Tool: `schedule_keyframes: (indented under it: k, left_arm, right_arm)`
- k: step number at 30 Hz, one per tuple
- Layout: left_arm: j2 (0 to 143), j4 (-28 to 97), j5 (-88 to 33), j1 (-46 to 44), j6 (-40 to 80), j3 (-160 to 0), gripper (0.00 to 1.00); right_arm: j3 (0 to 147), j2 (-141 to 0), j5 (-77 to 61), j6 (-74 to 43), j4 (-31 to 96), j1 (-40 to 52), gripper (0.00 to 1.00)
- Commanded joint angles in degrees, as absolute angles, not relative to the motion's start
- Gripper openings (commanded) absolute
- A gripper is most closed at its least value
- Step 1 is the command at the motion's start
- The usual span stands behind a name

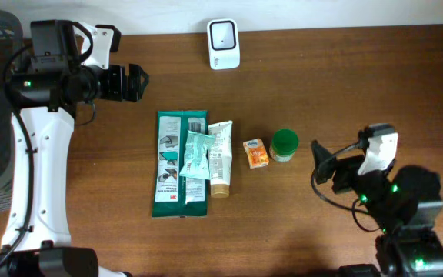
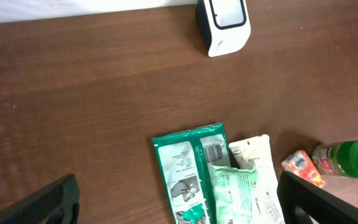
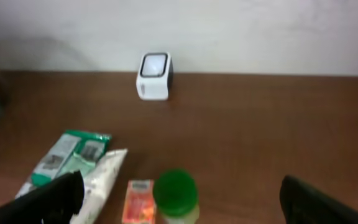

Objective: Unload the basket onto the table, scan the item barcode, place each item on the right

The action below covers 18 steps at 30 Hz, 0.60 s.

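The green-lidded jar [image 1: 284, 144] stands capped beside an orange packet [image 1: 256, 152], contents unclear.

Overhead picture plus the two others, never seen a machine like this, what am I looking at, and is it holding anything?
Two robot arms at a table. One picture looks down from above; two come from wrist cameras, the dark corner shapes being each arm's own fingers. The left gripper and right gripper are open, holding nothing. Between them lie a green wipes pack, a white tube, an orange packet and a green-lidded jar. The white box at the far edge is probably the scanner.
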<state>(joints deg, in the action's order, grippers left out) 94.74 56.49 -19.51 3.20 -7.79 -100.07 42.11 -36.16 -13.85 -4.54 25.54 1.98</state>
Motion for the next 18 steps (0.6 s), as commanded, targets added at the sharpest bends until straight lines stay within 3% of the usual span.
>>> schedule_keyframes:
  k: [1,13,18]
  left_arm:
    - [94.80,56.55,-19.51,3.51,-8.88,-100.99,0.99]
    - [94.80,56.55,-19.51,3.51,-8.88,-100.99,0.99]
    - [94.80,56.55,-19.51,3.51,-8.88,-100.99,0.99]
  right_arm:
    - [51.44,-42.92,-15.03,-4.75,32.93,2.24,0.98]
    - [74.59,-61.71,-17.82,-4.73,54.04,2.24,0.98]
    - [75.05,-69.58,-23.09,-4.71,53.34,2.24,0.98]
